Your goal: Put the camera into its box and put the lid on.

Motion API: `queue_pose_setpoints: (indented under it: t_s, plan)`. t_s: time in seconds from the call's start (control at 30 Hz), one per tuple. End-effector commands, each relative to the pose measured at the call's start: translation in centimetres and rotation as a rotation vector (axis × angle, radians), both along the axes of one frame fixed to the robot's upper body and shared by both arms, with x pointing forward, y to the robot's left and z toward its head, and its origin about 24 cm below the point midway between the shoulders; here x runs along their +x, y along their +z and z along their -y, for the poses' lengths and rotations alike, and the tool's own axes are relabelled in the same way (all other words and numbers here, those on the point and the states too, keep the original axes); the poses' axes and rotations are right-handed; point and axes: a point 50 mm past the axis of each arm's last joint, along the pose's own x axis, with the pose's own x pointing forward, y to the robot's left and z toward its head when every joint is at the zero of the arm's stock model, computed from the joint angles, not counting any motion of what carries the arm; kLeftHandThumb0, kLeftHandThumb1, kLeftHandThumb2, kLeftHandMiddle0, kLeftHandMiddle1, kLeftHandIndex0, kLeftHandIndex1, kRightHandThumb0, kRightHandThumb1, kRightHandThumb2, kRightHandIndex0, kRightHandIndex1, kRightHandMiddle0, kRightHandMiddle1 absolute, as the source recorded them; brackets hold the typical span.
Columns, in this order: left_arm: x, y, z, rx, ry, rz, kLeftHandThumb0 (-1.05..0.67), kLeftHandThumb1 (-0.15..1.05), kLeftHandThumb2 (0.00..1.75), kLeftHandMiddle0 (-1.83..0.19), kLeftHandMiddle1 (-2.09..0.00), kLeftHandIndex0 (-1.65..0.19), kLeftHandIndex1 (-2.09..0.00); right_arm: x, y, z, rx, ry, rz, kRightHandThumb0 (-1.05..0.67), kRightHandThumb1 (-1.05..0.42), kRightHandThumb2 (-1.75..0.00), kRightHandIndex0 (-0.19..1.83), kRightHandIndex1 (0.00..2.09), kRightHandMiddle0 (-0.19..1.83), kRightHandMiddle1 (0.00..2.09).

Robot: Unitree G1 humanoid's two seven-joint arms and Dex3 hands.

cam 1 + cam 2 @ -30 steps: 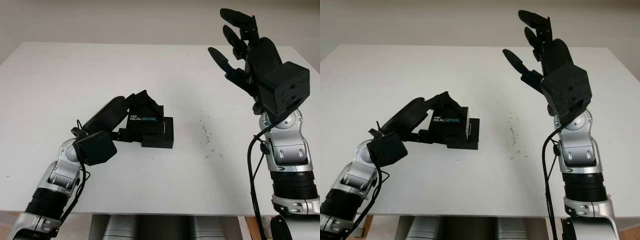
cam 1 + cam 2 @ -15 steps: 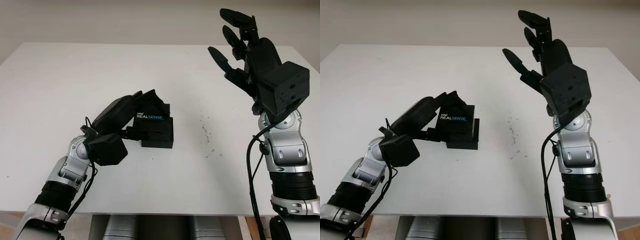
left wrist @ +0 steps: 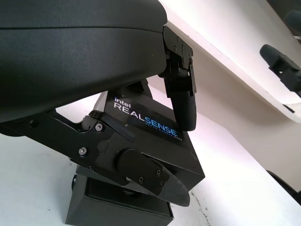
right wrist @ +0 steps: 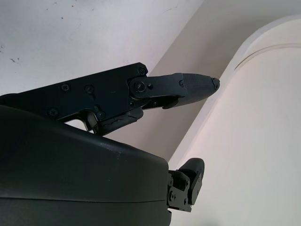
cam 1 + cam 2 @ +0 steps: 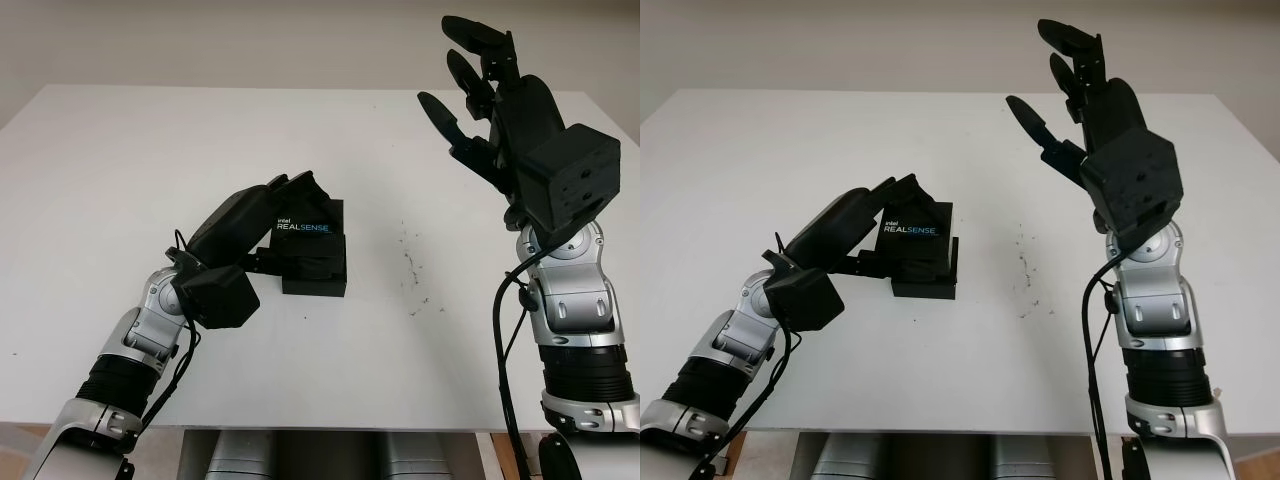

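Observation:
A black lid printed "RealSense" is tilted over the open black box at the middle of the white table. My left hand is shut on that lid, fingers across its top and side, and holds it partly over the box. In the left wrist view the lid sits askew on the box, with one finger pressing its top. What lies inside the box is hidden. My right hand is open, raised high above the table's right side, well away from the box.
A few dark specks mark the table to the right of the box. The table's front edge runs beneath both arms.
My left hand has carried the lid rightward, further over the box, with less tilt. The right hand has stayed where it was.

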Motion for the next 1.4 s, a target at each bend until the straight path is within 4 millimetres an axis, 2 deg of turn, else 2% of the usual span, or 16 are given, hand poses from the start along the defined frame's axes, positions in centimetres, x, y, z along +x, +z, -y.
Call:
queue_pose_setpoints:
  t_s: [0.0, 0.8, 1.37]
  plan:
    - [0.0, 0.2, 0.3, -0.011, -0.007, -0.003, -0.12, 1.01, 0.06, -0.28, -1.46, -0.23, -1.32, -0.3, 0.3, -0.1, 0.002, -0.001, 0.021, -0.66, -1.05, -0.31, 0.18, 0.07, -0.09, 0.73]
    - [-0.9, -1.4, 1.5, 0.002, -0.015, -0.057, -0.07, 0.98, 0.05, -0.32, -1.39, -0.26, -1.33, -0.6, 0.2, 0.0, 0.003, -0.021, 0.024, -0.66, -1.05, -0.31, 0.20, 0.07, -0.08, 0.75]
    - [-0.5, -1.4, 1.7, 0.026, -0.003, -0.030, -0.07, 0.98, 0.05, -0.32, -1.38, -0.26, -1.34, -0.7, 0.1, -0.1, 0.009, -0.003, 0.023, -0.65, -1.05, -0.31, 0.18, 0.06, -0.09, 0.73]
